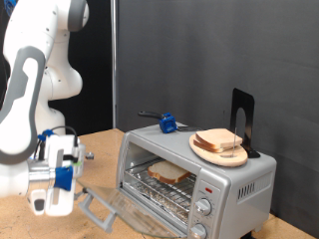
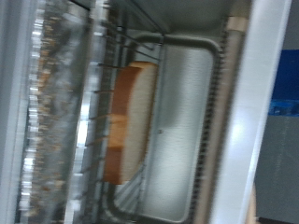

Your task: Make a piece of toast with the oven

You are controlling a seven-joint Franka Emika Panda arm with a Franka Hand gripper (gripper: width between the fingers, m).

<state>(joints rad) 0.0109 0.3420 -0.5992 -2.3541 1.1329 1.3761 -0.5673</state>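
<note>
You had the piece of toast on the oven rack, ready for heating | door down beside claw | claw state: open

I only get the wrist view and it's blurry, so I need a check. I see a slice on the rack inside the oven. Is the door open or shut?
Observer: Open. The exterior view shows the door folded down in front of the oven, with the toast on the rack.
Operator: Where is the pincer?
Observer: The pincer is outside the oven, at the exterior view's lower left, near the door's outer edge.
Operator: Anything on top of the oven?
Observer: A plate with a pile of bread.
</note>
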